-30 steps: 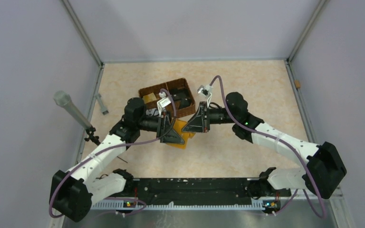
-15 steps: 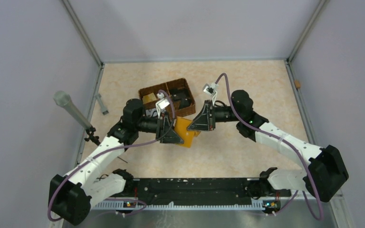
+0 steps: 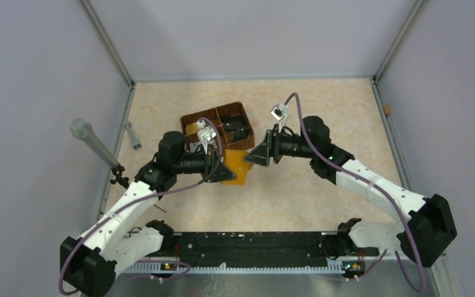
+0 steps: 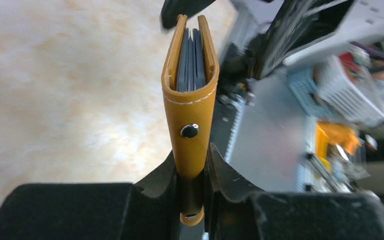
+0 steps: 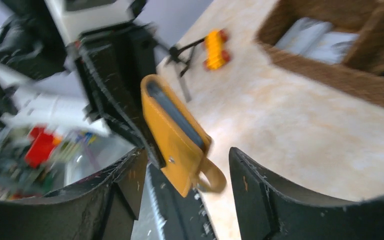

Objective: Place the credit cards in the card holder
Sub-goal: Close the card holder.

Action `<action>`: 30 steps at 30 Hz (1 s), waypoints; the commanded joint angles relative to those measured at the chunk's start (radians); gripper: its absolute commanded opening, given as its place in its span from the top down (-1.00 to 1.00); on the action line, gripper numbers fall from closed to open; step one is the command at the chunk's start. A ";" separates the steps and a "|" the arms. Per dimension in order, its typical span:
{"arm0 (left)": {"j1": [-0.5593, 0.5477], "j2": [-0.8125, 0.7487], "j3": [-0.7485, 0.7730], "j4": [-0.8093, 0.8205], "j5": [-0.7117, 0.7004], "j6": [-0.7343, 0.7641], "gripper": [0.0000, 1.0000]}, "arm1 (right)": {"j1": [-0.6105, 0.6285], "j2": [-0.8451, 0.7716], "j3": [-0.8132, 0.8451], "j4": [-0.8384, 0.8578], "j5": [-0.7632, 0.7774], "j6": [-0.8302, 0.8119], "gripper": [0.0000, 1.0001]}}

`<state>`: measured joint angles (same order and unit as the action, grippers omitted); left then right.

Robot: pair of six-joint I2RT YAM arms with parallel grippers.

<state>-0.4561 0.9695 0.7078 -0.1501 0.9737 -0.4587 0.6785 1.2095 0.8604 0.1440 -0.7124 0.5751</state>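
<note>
Holder (image 4: pixel 190 102) is clamped on its edge between the fingers of my left claw (image 4: pixel 191 156). The folded back with the dark stud (image 4: pixel 189 131) looks toward my wrist and the open side points away. Grey cards (image 4: pixel 190 62) sit inside, between the two orange leaves, and their edges are a little below the rim. A small orange tab (image 4: pixel 193 218) sticks out under my fingers.

My right claw (image 5: pixel 187 154) is spread apart, with one finger on each side of the holder's lower corner. On one side I see a gap. On the other side I cannot tell if it touches.

From above, both claws meet over the table (image 3: pixel 321 117), just in front of the basket (image 3: pixel 212 110), with the holder between them. An orange block (image 5: pixel 214 49) lies on the table near the basket.
</note>
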 commanded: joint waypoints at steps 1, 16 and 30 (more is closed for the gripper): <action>0.000 -0.115 0.066 -0.166 -0.392 0.137 1.00 | -0.002 -0.112 0.052 -0.140 0.440 0.019 -0.30; 0.000 -0.164 0.064 -0.218 -0.575 0.138 1.00 | 0.125 0.073 0.024 0.073 0.545 0.264 -0.12; 0.000 -0.171 0.059 -0.215 -0.560 0.141 1.00 | 0.170 0.202 0.049 0.197 0.524 0.331 0.10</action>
<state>-0.4561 0.8135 0.7258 -0.4042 0.4038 -0.3363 0.8352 1.4071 0.8650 0.2443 -0.1856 0.8768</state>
